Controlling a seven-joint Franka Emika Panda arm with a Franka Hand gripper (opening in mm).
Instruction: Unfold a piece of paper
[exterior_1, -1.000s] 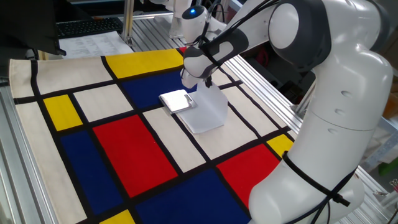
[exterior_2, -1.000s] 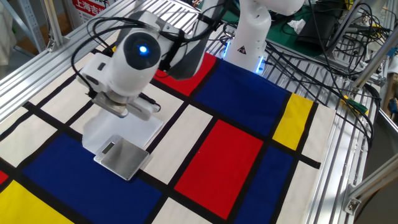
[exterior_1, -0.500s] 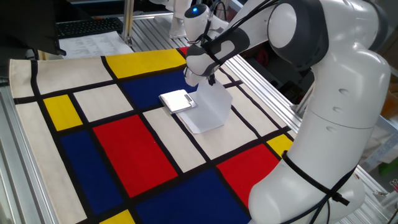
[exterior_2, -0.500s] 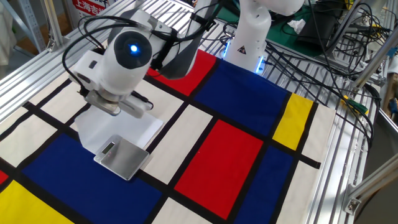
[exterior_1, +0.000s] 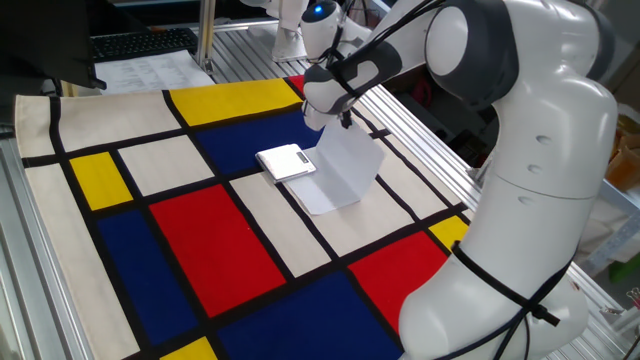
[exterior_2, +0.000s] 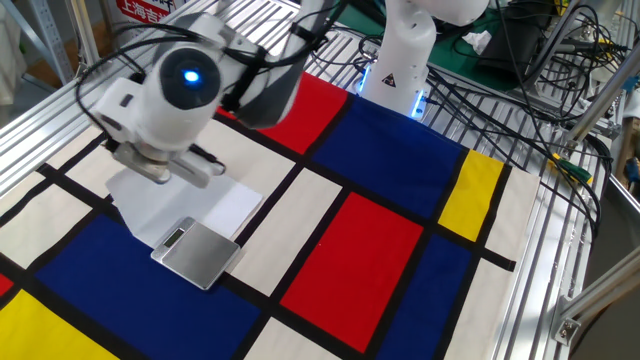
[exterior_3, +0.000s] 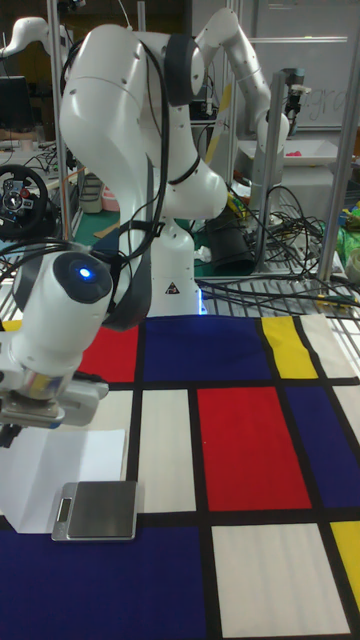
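Above the cloth (exterior_1: 200, 240), fingers (exterior_1: 345, 122) pinch the lifted paper (exterior_1: 345, 170) flap — hidden elsewhere.

a big cloth (exterior_1: 200, 240) covers the table. it has red, blue, yellow and cream boxes with black lines between them. a small flat square block (exterior_1: 286, 162) lies on it, where a blue box meets a cream one. it looks white in one fixed view and grey in the other (exterior_2: 197, 254). a black keyboard (exterior_1: 140, 42) sits past the far end of the cloth. sheets with print (exterior_1: 150, 71) lie just in front of it. black cables (exterior_2: 520, 80) run over the metal frame (exterior_2: 560, 230) beside the cloth.
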